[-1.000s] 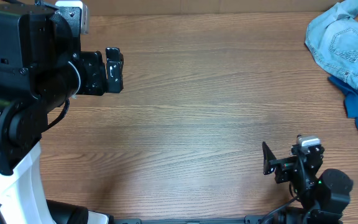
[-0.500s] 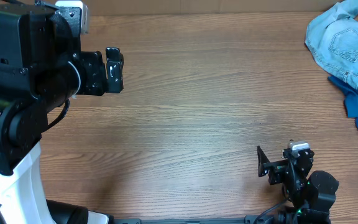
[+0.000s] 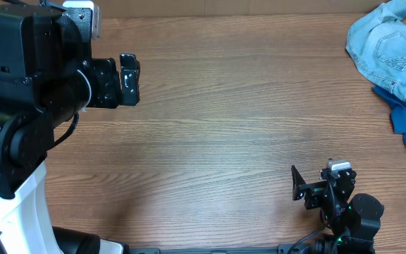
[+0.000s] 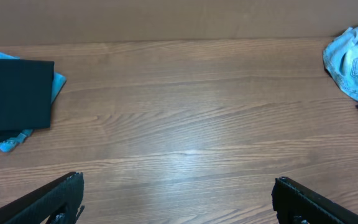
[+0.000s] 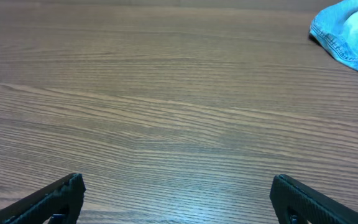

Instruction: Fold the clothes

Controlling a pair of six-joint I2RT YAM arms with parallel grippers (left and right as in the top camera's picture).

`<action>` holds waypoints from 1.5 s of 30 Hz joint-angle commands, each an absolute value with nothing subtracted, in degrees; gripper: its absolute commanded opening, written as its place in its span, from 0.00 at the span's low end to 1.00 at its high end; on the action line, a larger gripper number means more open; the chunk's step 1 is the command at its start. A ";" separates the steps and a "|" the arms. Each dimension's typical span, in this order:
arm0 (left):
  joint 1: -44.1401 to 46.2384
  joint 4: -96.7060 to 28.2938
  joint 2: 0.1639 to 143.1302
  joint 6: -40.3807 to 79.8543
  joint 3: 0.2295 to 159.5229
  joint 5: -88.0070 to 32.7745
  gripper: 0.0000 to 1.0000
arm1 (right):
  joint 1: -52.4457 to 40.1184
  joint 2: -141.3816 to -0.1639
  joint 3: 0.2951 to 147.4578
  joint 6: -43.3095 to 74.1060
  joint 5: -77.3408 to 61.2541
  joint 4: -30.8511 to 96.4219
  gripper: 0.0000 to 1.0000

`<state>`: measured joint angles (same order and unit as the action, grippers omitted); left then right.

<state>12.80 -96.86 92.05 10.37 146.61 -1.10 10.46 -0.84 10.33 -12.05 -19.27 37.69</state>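
only the left wrist view shows a folded black garment (image 4: 14,93).

You've got nothing to read here, honestly: no lettering, brand or number is legible anywhere, not even on the clothes (image 3: 383,53).
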 commanded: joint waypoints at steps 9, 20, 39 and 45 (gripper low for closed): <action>13.15 -96.79 92.23 10.72 146.71 -1.08 1.00 | 10.35 -0.16 9.47 -12.25 -19.29 37.54 1.00; 8.05 -83.53 87.09 0.84 137.97 -3.68 1.00 | 10.35 -0.16 9.47 -12.23 -19.29 37.54 1.00; -0.40 -39.46 44.34 -3.03 58.94 -14.68 1.00 | 10.35 -0.16 9.47 -12.23 -19.29 37.54 1.00; -0.40 -34.89 32.42 -3.05 42.83 -14.66 1.00 | 10.35 -0.16 9.47 -12.23 -19.29 37.54 1.00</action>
<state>-0.10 -36.25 38.04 -1.96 50.26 -14.00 10.46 -0.84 10.28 -12.05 -19.25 37.65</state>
